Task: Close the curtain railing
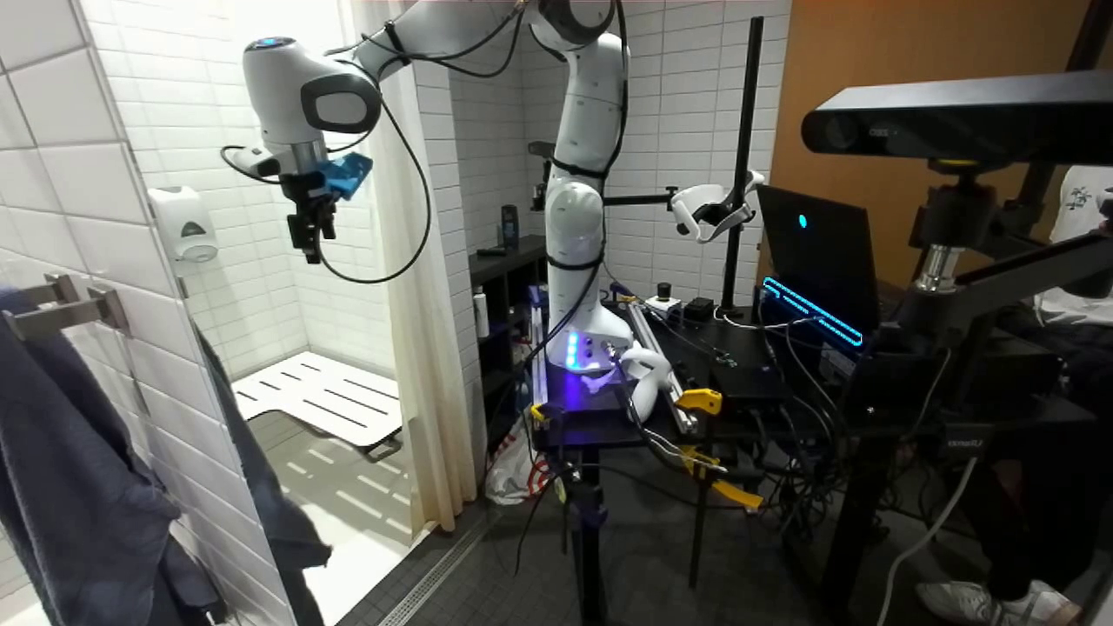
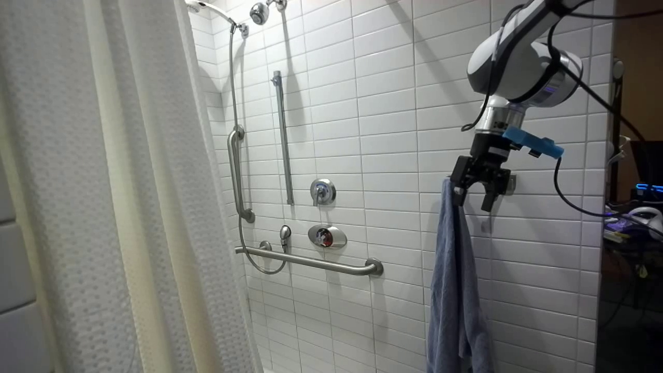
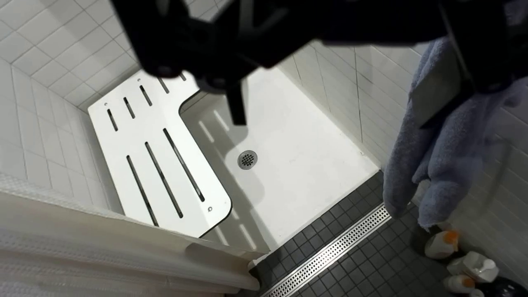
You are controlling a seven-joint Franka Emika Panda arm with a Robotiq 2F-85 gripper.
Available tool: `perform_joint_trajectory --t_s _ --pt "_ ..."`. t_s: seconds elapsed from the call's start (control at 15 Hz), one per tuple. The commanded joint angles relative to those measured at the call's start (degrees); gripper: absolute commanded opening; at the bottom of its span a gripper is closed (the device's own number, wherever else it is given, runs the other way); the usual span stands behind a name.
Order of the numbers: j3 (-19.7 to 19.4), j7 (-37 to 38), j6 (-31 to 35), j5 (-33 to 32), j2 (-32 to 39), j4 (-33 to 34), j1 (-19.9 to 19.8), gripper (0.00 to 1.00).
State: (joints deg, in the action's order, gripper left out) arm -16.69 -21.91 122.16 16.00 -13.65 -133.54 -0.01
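The curtain is tall, off-white and folded. In an exterior view the curtain hangs bunched beside a tiled wall edge, with the shower opening beside it uncovered. It fills the left of an exterior view and the lower left of the wrist view. Its rail is out of view. My gripper points down, open and empty, with its fingers spread. It is apart from the curtain, across the opening by the towel wall. It also shows in an exterior view. In the wrist view the gripper has wide-apart fingers.
A grey-blue towel hangs on a wall hook close to the gripper; it also shows in the wrist view. A white slotted shower seat is inside the stall. A grab bar and bottles are near the walls.
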Motion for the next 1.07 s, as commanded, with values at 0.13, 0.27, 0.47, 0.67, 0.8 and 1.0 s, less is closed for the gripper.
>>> perform_joint_trajectory --t_s 0.13,0.27,0.47,0.67,0.8,1.0 --pt "2.0 -8.9 -2.1 9.4 -2.2 -0.7 0.2 1.0" --pt "2.3 -12.0 -3.4 13.7 -2.7 -0.9 0.7 1.0" --pt "2.6 -16.3 -6.0 18.9 -4.6 -1.5 0.8 1.0" --pt "5.3 -18.5 -4.3 25.6 -5.4 -2.7 2.3 1.0" --pt "7.9 -19.0 -1.4 30.4 -6.7 -4.8 3.3 1.0" --pt "12.1 -19.1 2.0 36.8 -7.9 -7.3 5.4 1.0"
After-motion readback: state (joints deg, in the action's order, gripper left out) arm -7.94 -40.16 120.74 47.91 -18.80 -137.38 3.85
